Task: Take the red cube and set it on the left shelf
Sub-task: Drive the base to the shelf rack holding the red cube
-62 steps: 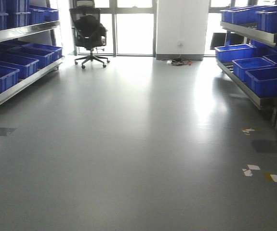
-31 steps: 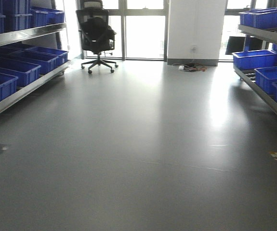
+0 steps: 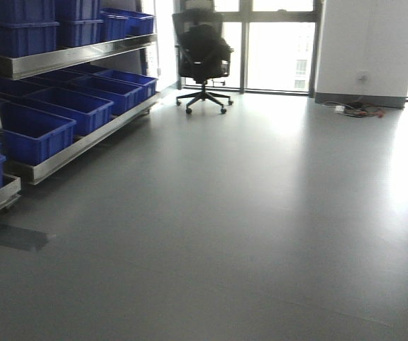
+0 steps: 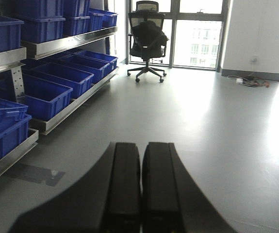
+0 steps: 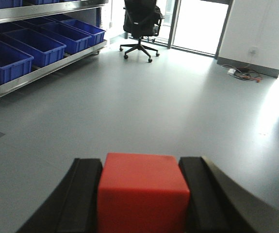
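Note:
The red cube point(image 5: 142, 194) fills the gap between the black fingers of my right gripper point(image 5: 142, 167), which is shut on it above the grey floor. My left gripper point(image 4: 141, 150) is shut with nothing in it, its two black fingers pressed together. The left shelf point(image 3: 83, 145) is a steel rack along the left wall, lined with blue crates point(image 3: 35, 133) on its lower tier and more on the upper rail. The left shelf point(image 4: 66, 109) runs ahead and left of the left gripper. The left shelf point(image 5: 37, 73) lies far ahead-left in the right wrist view.
A black office chair point(image 3: 202, 53) stands by the glass doors at the back. Cables point(image 3: 356, 109) lie on the floor by the white wall point(image 3: 370, 46). A dark patch point(image 3: 15, 236) marks the floor near the shelf's front end.
The view has swung left: the left shelf now looms larger and closer, the chair has shifted right, and the right-hand rack and floor tape marks have left the frame.

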{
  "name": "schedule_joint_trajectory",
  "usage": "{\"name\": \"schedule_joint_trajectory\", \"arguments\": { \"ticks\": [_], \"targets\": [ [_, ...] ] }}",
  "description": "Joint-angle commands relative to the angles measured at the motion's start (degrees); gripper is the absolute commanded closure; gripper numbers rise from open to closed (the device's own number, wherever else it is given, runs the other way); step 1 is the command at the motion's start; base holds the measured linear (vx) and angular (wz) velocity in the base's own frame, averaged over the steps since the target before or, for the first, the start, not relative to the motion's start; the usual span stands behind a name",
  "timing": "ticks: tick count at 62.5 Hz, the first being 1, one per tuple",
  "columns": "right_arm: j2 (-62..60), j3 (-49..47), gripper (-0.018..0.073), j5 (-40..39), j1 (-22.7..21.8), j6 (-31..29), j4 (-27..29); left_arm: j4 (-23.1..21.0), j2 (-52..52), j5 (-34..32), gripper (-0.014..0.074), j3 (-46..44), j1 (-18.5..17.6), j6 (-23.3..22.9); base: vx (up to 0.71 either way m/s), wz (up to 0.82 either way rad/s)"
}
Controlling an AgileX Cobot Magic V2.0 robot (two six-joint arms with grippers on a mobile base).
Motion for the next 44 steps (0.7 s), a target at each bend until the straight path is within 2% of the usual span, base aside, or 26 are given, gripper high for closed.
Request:
{"name": "schedule_joint_trajectory", "arguments": {
  "ticks": [1,44],
  "targets": [
    [0.68,-1.55,0.0399,-4.62,-0.26,-0.26,-1.07,-0.21,-0.70,-5.07,0.0495,1.36,-0.31,-0.31,0.66,0.43],
    [0.68,-1.55,0.0399,-4.26,-0.26,-0.26,-1.07,-0.21,-0.70,-5.07,0.0495,1.36,-0.31,-0.31,0.64,0.47]
  ]
}}
